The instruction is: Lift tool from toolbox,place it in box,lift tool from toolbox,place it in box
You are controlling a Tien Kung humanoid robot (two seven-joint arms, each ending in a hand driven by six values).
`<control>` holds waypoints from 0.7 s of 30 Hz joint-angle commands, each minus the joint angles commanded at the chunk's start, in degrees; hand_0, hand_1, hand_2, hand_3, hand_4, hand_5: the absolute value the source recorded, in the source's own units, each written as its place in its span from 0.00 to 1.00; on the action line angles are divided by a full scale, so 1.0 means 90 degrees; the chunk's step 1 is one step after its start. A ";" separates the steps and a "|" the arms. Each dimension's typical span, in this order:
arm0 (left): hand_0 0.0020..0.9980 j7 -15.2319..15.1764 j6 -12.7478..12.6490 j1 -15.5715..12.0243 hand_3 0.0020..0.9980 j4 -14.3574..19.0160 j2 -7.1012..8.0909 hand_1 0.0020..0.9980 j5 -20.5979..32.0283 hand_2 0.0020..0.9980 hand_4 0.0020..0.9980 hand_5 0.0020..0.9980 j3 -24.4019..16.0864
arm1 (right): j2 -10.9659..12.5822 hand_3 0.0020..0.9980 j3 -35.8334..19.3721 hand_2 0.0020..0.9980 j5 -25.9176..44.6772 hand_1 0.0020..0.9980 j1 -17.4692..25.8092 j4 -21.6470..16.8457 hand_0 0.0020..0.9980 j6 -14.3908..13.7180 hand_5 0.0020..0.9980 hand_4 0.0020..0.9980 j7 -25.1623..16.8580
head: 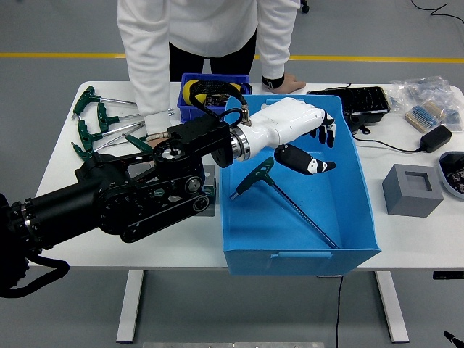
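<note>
T-handle tool (286, 201) lies in blue box (359, 210) — below open left hand (301, 138).

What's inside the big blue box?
A green-handled T-shaped tool lies on the floor of the blue box. The robot's left hand hangs open above the far part, hiding the floor beneath it.
</note>
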State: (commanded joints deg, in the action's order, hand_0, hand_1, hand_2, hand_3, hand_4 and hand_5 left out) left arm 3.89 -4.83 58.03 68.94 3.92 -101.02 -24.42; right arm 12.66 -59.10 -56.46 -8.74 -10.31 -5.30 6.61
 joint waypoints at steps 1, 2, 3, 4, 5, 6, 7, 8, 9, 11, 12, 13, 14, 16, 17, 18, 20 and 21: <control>0.44 0.0002 0.0005 0.0003 0.58 0.0034 0.0019 0.59 -0.0041 0.64 0.78 0.49 -0.0026 | 0.0000 0.65 0.0000 0.72 0.0004 0.67 0.0007 0.0000 0.73 -0.0001 0.80 0.91 0.0001; 0.46 0.0004 0.0009 0.0006 0.61 0.0058 0.0034 0.60 -0.0073 0.66 0.85 0.57 -0.0042 | 0.0000 0.65 0.0000 0.72 0.0006 0.67 0.0010 0.0000 0.73 -0.0002 0.81 0.91 0.0002; 0.46 0.0008 0.0037 0.0012 0.61 0.0158 0.0114 0.60 -0.0217 0.66 0.85 0.57 -0.0085 | -0.0001 0.65 -0.0002 0.72 0.0013 0.67 0.0022 0.0000 0.73 -0.0006 0.81 0.91 0.0002; 0.46 0.0006 0.0051 0.0014 0.61 0.0218 0.0169 0.60 -0.0316 0.66 0.85 0.57 -0.0101 | -0.0002 0.65 0.0004 0.72 0.0026 0.67 0.0027 0.0000 0.73 -0.0006 0.81 0.91 0.0001; 0.46 0.0007 0.0070 0.0017 0.61 0.0286 0.0239 0.60 -0.0432 0.66 0.85 0.57 -0.0114 | -0.0003 0.65 0.0004 0.72 0.0035 0.67 0.0031 0.0000 0.73 -0.0008 0.81 0.91 -0.0003; 0.46 0.0010 0.0103 0.0021 0.61 0.0355 0.0317 0.60 -0.0544 0.66 0.85 0.57 -0.0122 | -0.0004 0.65 -0.0001 0.72 0.0039 0.67 0.0032 0.0000 0.73 -0.0011 0.81 0.91 -0.0005; 0.46 0.0022 0.0201 0.0033 0.61 0.0469 0.0454 0.60 -0.0739 0.66 0.85 0.57 -0.0132 | -0.0005 0.65 -0.0004 0.72 0.0056 0.67 0.0034 0.0000 0.73 -0.0015 0.81 0.91 -0.0011; 0.55 0.0039 0.0313 0.0045 0.63 0.0573 0.0583 0.62 -0.0911 0.66 0.90 0.66 -0.0143 | -0.0007 0.65 -0.0013 0.72 0.0060 0.67 0.0037 0.0000 0.73 -0.0020 0.81 0.91 -0.0014; 0.55 0.0053 0.0415 0.0056 0.63 0.0674 0.0729 0.62 -0.1087 0.66 0.90 0.66 -0.0153 | -0.0007 0.65 -0.0015 0.72 0.0067 0.67 0.0039 0.0000 0.73 -0.0021 0.81 0.91 -0.0014; 0.55 0.0078 0.0572 0.0061 0.63 0.0841 0.1051 0.62 -0.1330 0.66 0.90 0.66 -0.0197 | -0.0005 0.65 -0.0028 0.72 0.0079 0.67 0.0049 0.0000 0.73 -0.0028 0.81 0.91 -0.0015; 0.55 0.0110 0.0664 0.0056 0.63 0.0898 0.1213 0.62 -0.1422 0.66 0.90 0.66 -0.0227 | -0.0004 0.65 -0.0045 0.72 0.0072 0.67 0.0055 0.0000 0.73 -0.0033 0.81 0.91 -0.0012; 0.55 0.0153 0.0757 0.0045 0.63 0.0938 0.1350 0.62 -0.1490 0.66 0.90 0.66 -0.0261 | -0.0005 0.65 -0.0063 0.72 0.0058 0.67 0.0061 0.0000 0.73 -0.0037 0.81 0.91 -0.0007; 0.61 0.0223 0.0874 0.0023 0.63 0.0966 0.1483 0.66 -0.1553 0.67 0.92 0.74 -0.0316 | -0.0006 0.65 -0.0071 0.72 0.0056 0.67 0.0067 0.0000 0.73 -0.0038 0.80 0.92 -0.0002; 0.61 0.0358 0.1132 -0.0057 0.63 0.0958 0.1749 0.66 -0.1603 0.67 0.92 0.74 -0.0468 | -0.0012 0.65 -0.0069 0.72 0.0066 0.67 0.0082 0.0000 0.73 -0.0040 0.80 0.92 -0.0002; 0.61 0.0401 0.1203 -0.0102 0.63 0.0929 0.1835 0.66 -0.1605 0.67 0.92 0.74 -0.0543 | -0.0014 0.65 -0.0066 0.72 0.0073 0.67 0.0084 0.0000 0.73 -0.0039 0.80 0.92 -0.0002; 0.61 0.0442 0.1261 -0.0162 0.63 0.0869 0.1921 0.66 -0.1611 0.67 0.92 0.74 -0.0637 | -0.0017 0.65 -0.0071 0.72 0.0073 0.67 0.0085 0.0000 0.73 -0.0041 0.80 0.92 -0.0007; 0.65 0.0513 0.1366 -0.0282 0.61 0.0736 0.2061 0.67 -0.1628 0.68 0.92 0.78 -0.0799 | -0.0020 0.65 -0.0101 0.72 0.0046 0.67 0.0079 0.0000 0.73 -0.0040 0.80 0.91 0.0001; 0.65 0.0522 0.1386 -0.0352 0.61 0.0624 0.2126 0.67 -0.1639 0.68 0.92 0.78 -0.0855 | -0.0020 0.65 -0.0117 0.72 0.0034 0.67 0.0073 0.0000 0.73 -0.0042 0.80 0.91 -0.0003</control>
State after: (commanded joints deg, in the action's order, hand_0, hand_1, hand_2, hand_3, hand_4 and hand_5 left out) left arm 8.59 7.64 54.86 74.55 23.06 -115.78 -32.11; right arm 12.48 -60.15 -56.15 -8.08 -10.31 -5.68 6.59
